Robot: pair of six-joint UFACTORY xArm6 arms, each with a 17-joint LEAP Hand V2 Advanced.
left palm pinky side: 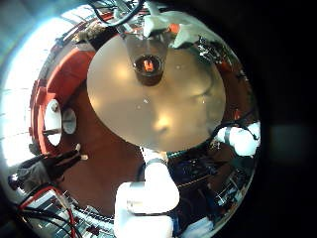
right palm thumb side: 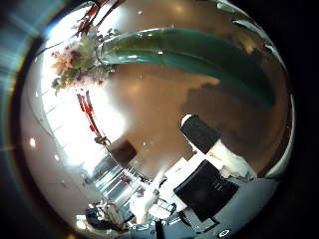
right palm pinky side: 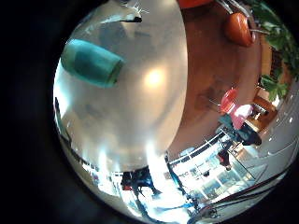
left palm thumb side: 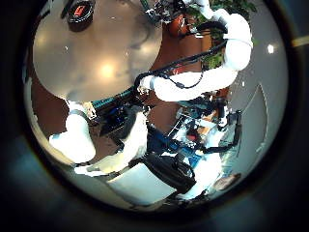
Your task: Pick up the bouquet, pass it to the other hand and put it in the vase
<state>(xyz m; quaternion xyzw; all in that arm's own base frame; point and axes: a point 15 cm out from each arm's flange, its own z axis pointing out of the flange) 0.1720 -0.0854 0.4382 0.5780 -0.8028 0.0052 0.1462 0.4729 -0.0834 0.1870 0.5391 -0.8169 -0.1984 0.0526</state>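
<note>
The bouquet lies close across my right palm in the right thumb side palm view, with its flower heads [right palm thumb side: 75,55] at one end and its long wrapped stems [right palm thumb side: 194,55] at the other. It is off the round table [right palm thumb side: 150,110] and casts a shadow on it. The vase [left palm pinky side: 149,67] stands on the table [left palm pinky side: 119,99], with my left hand just beside it. My left hand is above the table, its fingers by the rim of the vase.
My right arm [left palm thumb side: 217,68] reaches over the table's edge [left palm thumb side: 116,82]. Chairs [left palm pinky side: 61,119] stand on the floor beside the table. More seats [right palm pinky side: 238,28] and a plant [right palm pinky side: 271,33] stand further out.
</note>
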